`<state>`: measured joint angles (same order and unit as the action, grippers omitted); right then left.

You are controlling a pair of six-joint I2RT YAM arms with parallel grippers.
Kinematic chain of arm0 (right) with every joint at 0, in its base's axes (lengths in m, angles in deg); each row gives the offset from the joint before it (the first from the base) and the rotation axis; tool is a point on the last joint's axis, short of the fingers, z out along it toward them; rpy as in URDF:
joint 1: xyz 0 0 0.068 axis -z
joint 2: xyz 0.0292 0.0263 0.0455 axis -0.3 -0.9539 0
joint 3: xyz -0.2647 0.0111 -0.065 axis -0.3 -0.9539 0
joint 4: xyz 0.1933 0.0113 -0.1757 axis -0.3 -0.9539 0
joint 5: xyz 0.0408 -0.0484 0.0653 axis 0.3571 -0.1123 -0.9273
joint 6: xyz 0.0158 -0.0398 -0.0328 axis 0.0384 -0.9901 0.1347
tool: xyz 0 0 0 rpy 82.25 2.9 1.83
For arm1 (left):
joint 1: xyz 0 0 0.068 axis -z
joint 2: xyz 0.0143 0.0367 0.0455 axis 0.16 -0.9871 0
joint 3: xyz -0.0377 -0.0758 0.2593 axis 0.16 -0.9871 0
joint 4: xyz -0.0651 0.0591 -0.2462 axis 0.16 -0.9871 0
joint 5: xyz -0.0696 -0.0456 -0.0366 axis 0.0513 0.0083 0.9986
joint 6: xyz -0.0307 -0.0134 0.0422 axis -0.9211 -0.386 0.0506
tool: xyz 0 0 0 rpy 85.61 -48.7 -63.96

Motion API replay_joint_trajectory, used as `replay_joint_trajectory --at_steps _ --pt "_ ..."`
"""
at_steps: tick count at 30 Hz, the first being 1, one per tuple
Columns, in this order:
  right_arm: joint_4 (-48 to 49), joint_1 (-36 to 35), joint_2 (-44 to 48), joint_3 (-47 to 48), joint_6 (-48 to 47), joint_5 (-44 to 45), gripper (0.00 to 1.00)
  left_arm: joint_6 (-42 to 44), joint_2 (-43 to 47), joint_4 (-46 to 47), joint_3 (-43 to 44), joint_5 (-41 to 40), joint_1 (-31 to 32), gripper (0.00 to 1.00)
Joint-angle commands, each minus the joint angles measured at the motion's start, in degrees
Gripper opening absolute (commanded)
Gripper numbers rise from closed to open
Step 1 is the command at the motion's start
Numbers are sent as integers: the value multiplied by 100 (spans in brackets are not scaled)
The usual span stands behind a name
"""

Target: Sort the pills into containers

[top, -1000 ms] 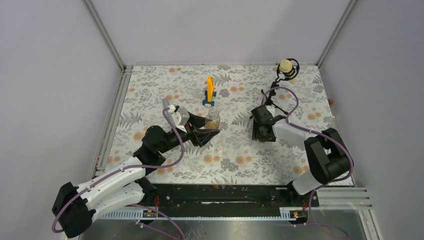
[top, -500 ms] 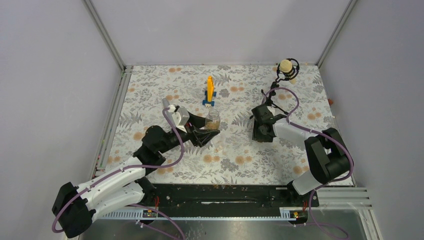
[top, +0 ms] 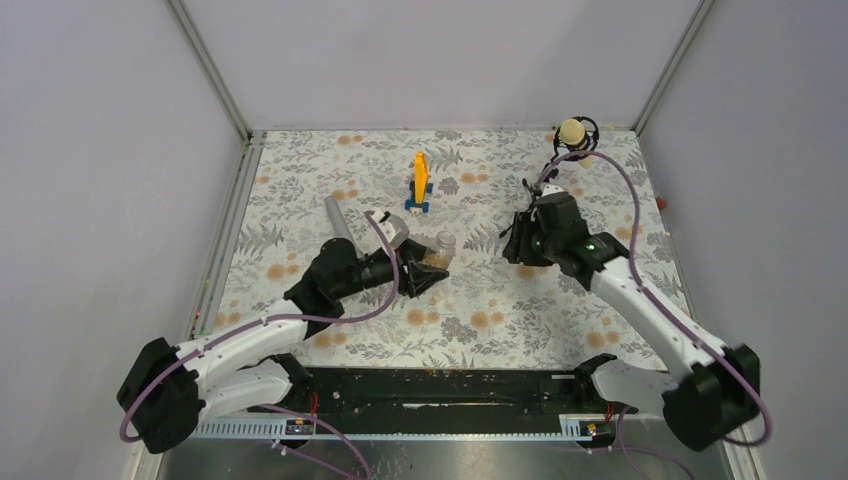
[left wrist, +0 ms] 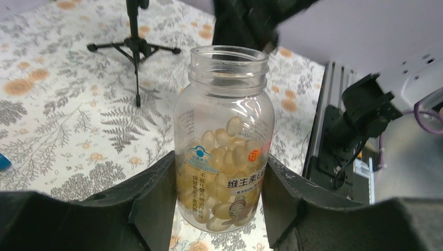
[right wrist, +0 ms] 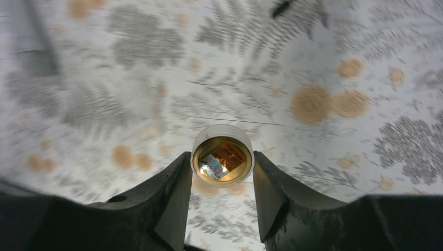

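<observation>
A see-through jar (left wrist: 225, 120), open at the top and partly full of yellow gel pills, is clamped between my left gripper's (left wrist: 218, 162) fingers. In the top view this jar (top: 441, 246) leans at the left gripper's (top: 428, 272) tip, mid table. My right gripper (right wrist: 221, 158) is shut round a round screw lid (right wrist: 222, 152) with a whitish rim and an amber-looking inside, seen end-on above the flowered cloth. In the top view the right gripper (top: 519, 245) hides that lid. No loose pills show.
An orange upright piece on a blue base (top: 420, 181) stands behind the jar. A grey tube (top: 336, 216) lies to its left. A microphone on a tripod (top: 571, 134) stands at the back right, and its legs also show in the left wrist view (left wrist: 135, 46).
My left gripper has moved right and nearer with its jar, which now leans, uncovering the grey tube. My right arm has risen and swung, its gripper staying near the same spot.
</observation>
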<state>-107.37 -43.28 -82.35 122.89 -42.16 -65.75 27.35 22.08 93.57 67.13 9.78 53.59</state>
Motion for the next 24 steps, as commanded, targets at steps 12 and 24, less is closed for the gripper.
replay_joint_trajectory --at_steps 12,24 --pt "184 20 1891 788 -630 -4079 42 2228 -966 -2374 1861 886 306 0" --pt "-165 -28 1641 1002 -882 -4080 43 2336 -1235 -2593 2249 884 654 0"
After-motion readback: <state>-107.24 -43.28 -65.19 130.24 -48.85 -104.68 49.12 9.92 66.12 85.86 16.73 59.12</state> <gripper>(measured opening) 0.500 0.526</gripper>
